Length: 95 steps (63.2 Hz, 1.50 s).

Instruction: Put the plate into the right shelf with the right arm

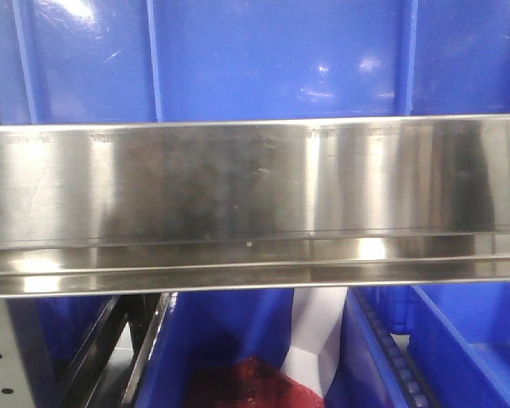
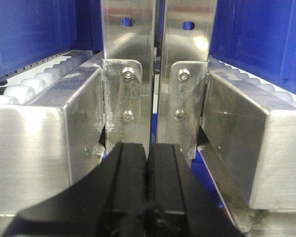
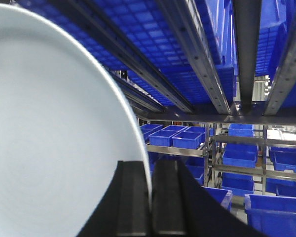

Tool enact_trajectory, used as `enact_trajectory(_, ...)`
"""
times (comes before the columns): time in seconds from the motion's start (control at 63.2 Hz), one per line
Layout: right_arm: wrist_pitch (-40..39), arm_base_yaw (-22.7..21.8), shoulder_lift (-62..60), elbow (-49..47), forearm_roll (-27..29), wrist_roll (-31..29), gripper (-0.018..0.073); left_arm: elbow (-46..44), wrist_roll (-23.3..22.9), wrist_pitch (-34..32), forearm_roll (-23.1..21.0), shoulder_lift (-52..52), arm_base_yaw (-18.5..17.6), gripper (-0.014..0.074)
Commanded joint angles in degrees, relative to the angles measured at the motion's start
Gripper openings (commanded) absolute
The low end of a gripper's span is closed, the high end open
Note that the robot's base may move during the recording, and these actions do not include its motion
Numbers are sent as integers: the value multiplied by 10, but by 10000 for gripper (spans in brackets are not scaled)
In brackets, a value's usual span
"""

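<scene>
Plate (image 3: 49,138): plain white, faint blue cast, shallow. It stands on edge and fills the left half of the right wrist view. The rim is pinched between the two black fingers of the right gripper (image 3: 150,170), which is clamped on it. It is held in the air, resting on no surface.

Left gripper (image 2: 147,153): black fingers pressed together with nothing between them, pointed at a pair of bolted steel brackets (image 2: 126,94).

Right shelf (image 1: 255,183): a wide brushed-steel beam spans the front view, streaked with reflections. A glossy blue bin (image 1: 280,59) sits above it. A perforated grey upright (image 1: 0,357) shows at lower left.
- Bin below the beam: holds a dark red mesh item (image 1: 238,382) and a white item (image 1: 319,340), neither identifiable.
- Roller track (image 2: 34,84): a row of white rollers running back beside the steel box section, with blue bin walls on either side.

Room: dark perforated rails (image 3: 197,54) carry ribbed blue bin undersides overhead. Further racks (image 3: 237,148) of blue bins stand well beyond.
</scene>
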Motion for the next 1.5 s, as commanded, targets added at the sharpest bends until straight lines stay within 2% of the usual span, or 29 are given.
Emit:
enact_trajectory(0.0, -4, -1, 82, -76, 3, 2, 54, 6, -2, -48, -4, -3, 1, -47)
enact_trajectory(0.253, 57, 0, 266, -209, 3, 2, 54, 6, -2, -48, -4, -3, 1, -47)
enact_trajectory(0.632, 87, 0, 468, -314, 3, 2, 78, 6, -2, -48, -4, -3, 1, -47)
enact_trajectory(0.743, 111, 1, 505, -337, 3, 2, 222, 6, -2, -48, -4, -3, 1, -47)
enact_trajectory(0.885, 112, 15, 520, -345, 3, 2, 549, 6, -2, -48, -4, -3, 1, -47)
enact_trajectory(0.964, 109, 18, 520, -345, 3, 2, 636, 6, -2, -48, -4, -3, 1, -47)
enact_trajectory(1.281, 130, 18, 502, -345, 3, 2, 629, 6, -2, -48, -4, -3, 1, -47)
enact_trajectory(1.486, 182, 18, 427, -345, 3, 2, 589, 6, -2, -48, -4, -3, 1, -47)
